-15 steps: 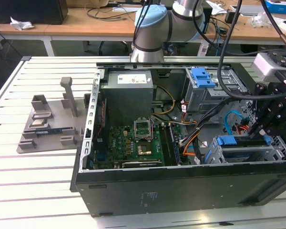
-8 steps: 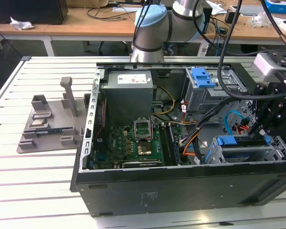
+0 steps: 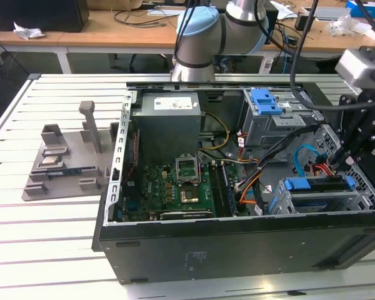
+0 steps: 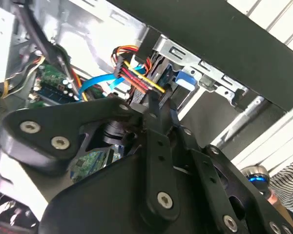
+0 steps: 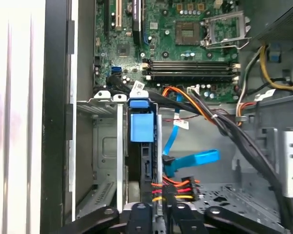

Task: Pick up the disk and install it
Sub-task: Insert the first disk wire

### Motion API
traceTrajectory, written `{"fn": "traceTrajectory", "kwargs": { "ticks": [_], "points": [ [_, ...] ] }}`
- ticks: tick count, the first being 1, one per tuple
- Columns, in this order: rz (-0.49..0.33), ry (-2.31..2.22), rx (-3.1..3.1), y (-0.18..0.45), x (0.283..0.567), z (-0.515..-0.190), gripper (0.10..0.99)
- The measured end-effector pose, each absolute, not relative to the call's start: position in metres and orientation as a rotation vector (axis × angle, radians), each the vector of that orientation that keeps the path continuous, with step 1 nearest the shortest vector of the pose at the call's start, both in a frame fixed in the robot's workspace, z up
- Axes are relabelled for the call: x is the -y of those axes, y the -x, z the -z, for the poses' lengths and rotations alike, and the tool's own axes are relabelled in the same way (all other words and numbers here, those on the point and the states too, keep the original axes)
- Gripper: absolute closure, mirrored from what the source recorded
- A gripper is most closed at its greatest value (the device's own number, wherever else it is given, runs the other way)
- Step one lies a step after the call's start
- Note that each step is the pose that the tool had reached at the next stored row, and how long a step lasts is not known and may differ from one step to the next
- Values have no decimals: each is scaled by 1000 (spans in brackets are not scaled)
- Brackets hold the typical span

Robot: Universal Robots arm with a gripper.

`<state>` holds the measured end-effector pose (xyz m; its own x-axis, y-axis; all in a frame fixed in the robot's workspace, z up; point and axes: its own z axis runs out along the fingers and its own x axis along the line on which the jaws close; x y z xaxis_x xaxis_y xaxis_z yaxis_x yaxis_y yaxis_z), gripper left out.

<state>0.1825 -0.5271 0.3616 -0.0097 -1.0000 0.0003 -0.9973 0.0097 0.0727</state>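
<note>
The disk point(image 3: 315, 185) stands on edge in the lower drive cage at the exterior view's right end of the open computer case, blue carrier bracket around it. In the first wrist view the disk point(image 5: 146, 165) runs away from me as a dark edge between the cage walls, ending in its blue bracket tab point(image 5: 141, 126). That blue tab point(image 4: 183, 78) also appears in the second wrist view. My gripper point(image 3: 342, 167) reaches down onto the disk's near end beside the red, orange and yellow power wires. In both wrist views the gripper point(image 5: 157, 214) point(image 4: 154, 109) is part open at the disk's edge.
A grey power supply point(image 3: 169, 122) and the green motherboard point(image 3: 175, 187) lie in the case. An upper drive cage with a blue latch point(image 3: 265, 100) stands behind. Blue data cables point(image 5: 195, 158) and wire bundles point(image 5: 219, 122) run beside the cage. A grey fixture point(image 3: 62, 162) sits on the slatted table.
</note>
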Motion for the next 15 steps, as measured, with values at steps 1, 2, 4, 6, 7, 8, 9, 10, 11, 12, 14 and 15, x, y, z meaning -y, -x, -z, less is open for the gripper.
{"fn": "traceTrajectory", "kwargs": {
  "ticks": [1, 2, 4, 6, 7, 8, 9, 10, 11, 12, 14, 15],
  "points": [
    [80, -2174, 2195, -183, 526, -365, 925],
    [80, -2174, 2195, -182, 525, -368, 980],
    [80, -2174, 2195, -183, 522, -373, 980],
    [80, -2174, 2195, -183, 520, -379, 980],
    [80, -2174, 2195, -182, 518, -382, 980],
    [80, -2174, 2195, -183, 518, -385, 980],
    [80, -2174, 2195, -183, 518, -386, 980],
    [80, -2174, 2195, -183, 518, -388, 980],
    [80, -2174, 2195, -183, 518, -390, 980],
    [80, -2174, 2195, -183, 518, -391, 980],
    [80, -2174, 2195, -183, 518, -396, 980],
    [80, -2174, 2195, -183, 518, -399, 980]
  ]
}}
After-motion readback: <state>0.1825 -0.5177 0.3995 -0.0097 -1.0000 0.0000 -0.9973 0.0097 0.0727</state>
